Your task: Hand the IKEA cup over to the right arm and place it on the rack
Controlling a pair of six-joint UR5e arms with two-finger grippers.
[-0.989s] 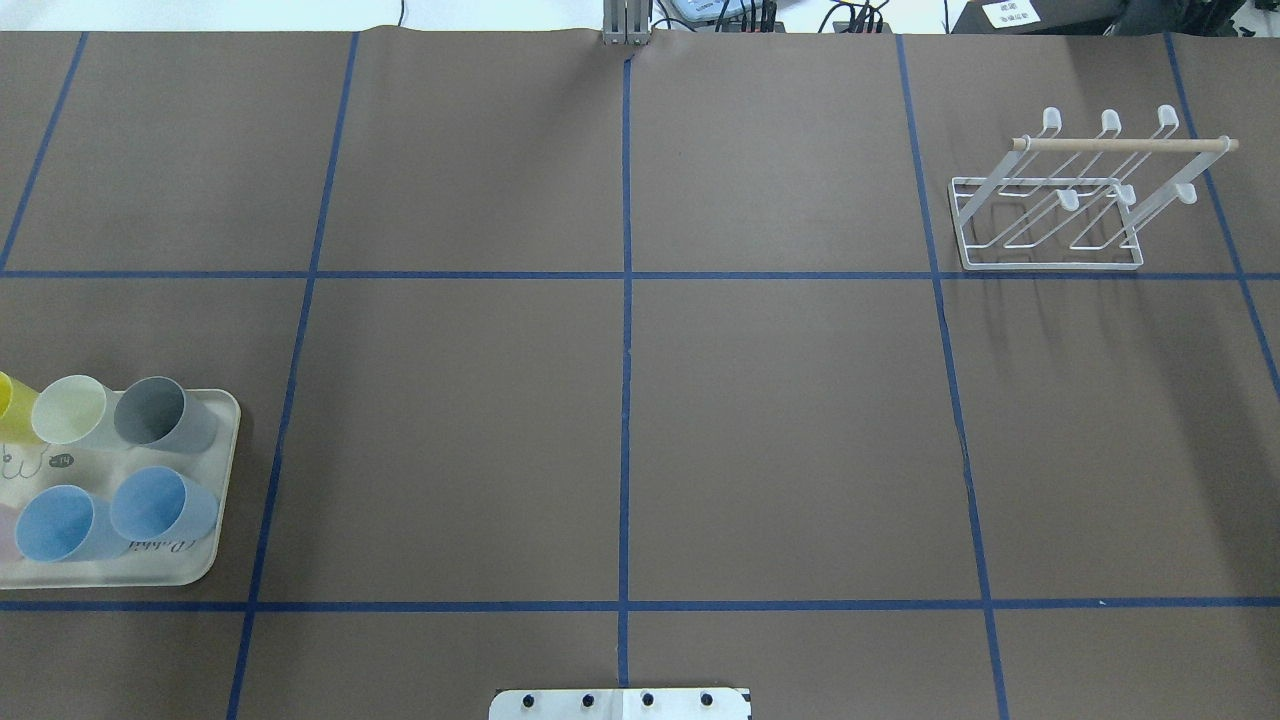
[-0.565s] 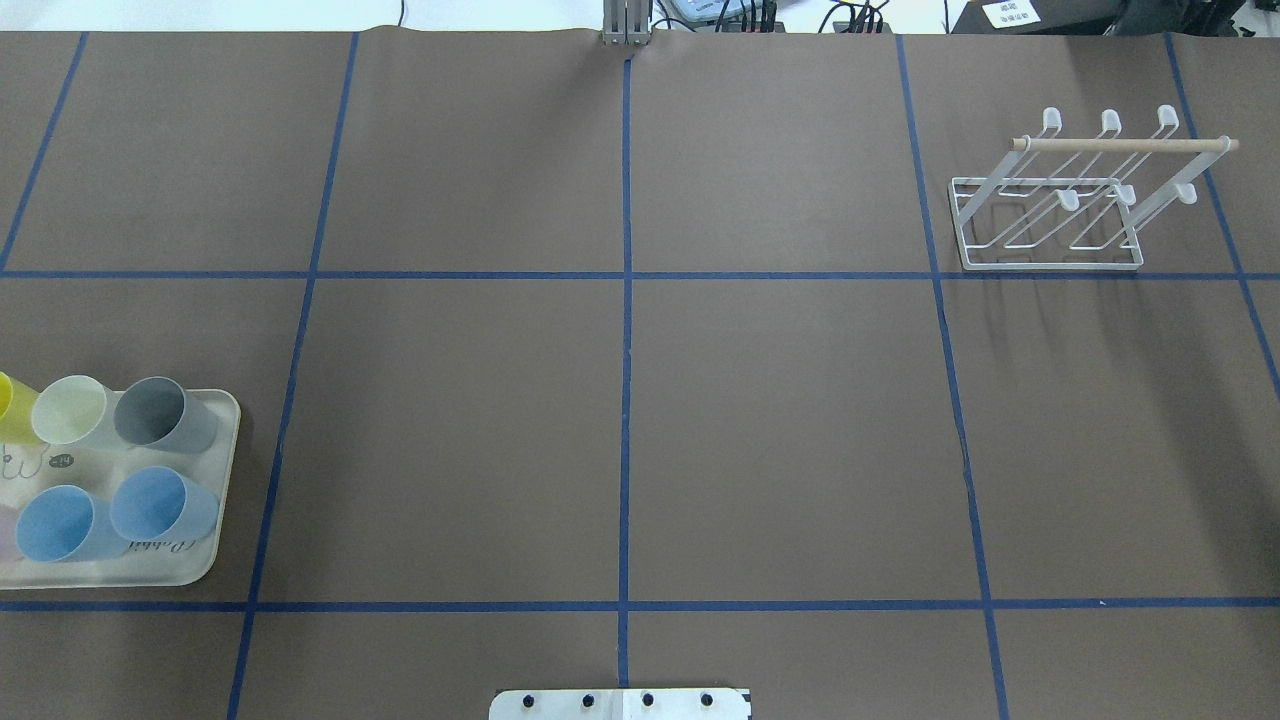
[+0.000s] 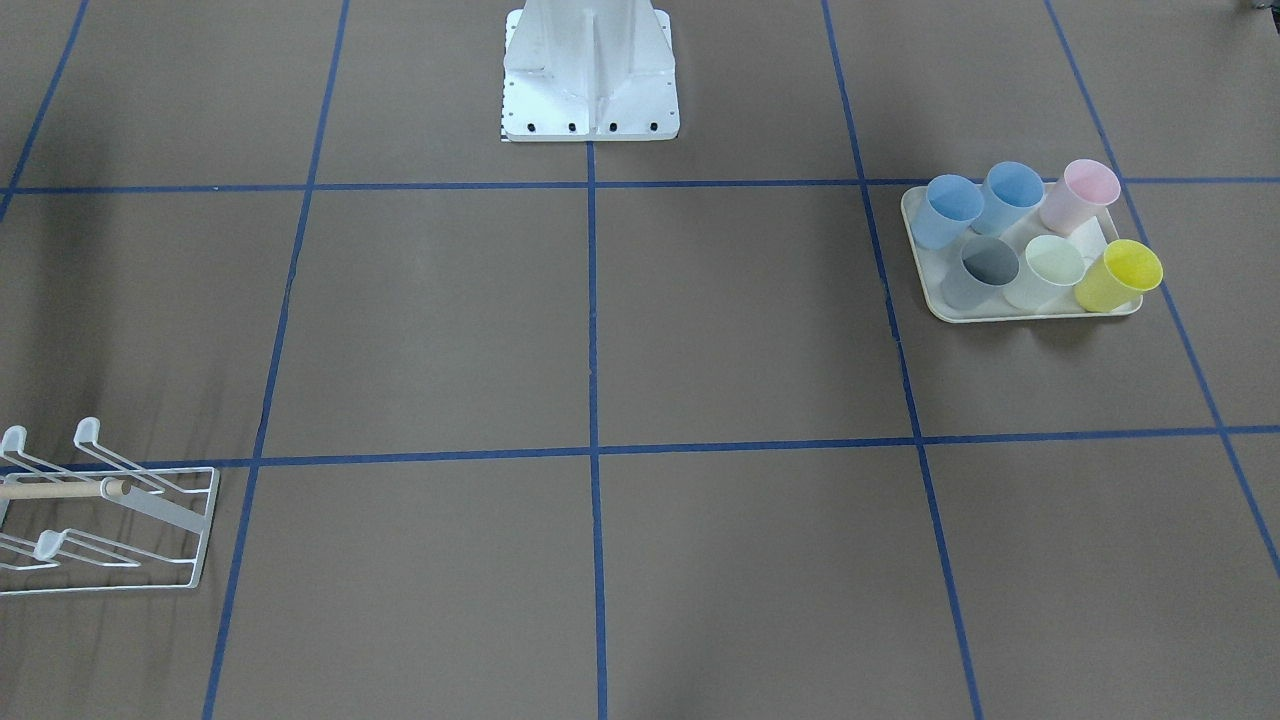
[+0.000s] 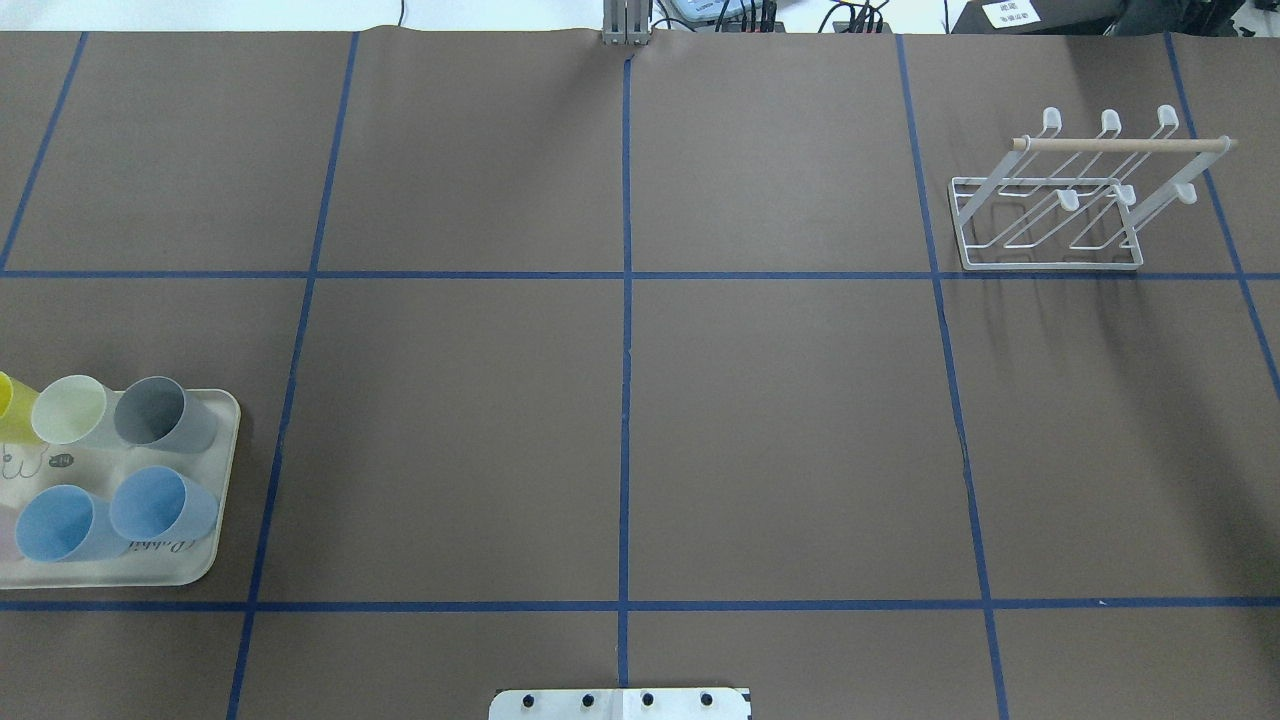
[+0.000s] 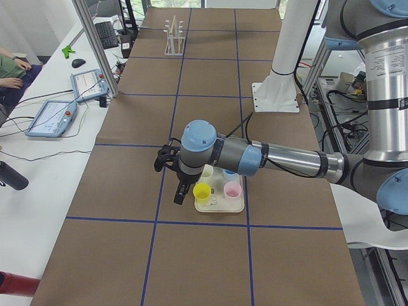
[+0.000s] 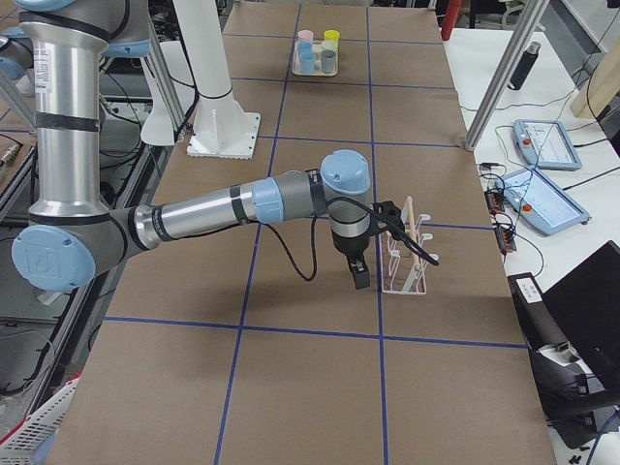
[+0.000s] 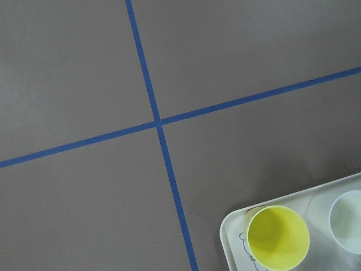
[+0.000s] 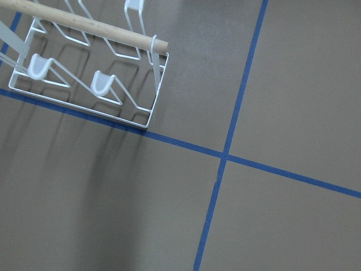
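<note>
Hardly any of the task is showing as done. The six small pastel plastic cups point(image 3: 1045, 262) are all standing mouth-up on the cream rectangular tray point(image 3: 945, 312) at the right of the front-facing view. None is being carried, and I cannot tell which one is meant to be taken. The left gripper point(image 5: 180, 193) is hanging over the brown paper-covered tabletop point(image 4: 780, 430) just beside the tray at the centre of the left-side view. Its wrist camera is looking down with the yellow plastic cup point(image 7: 278, 238) sitting in the lower right corner of the frame. The right gripper point(image 6: 358, 274) is hovering just beside the small white wire rack point(image 4: 1048, 266) in the middle of the right-side view, and no cup is showing in it. For both grippers I cannot tell whether the fingers are wide or narrow, since only the side cameras are catching them. The rack's slanted prongs and its pale wooden dowel point(image 4: 1120, 144), at the upper right of the overhead view, are carrying nothing. By my reading, the whole sequence is waiting to be done: gripping a cup, passing it across to the right arm, and hanging it on a prong.
</note>
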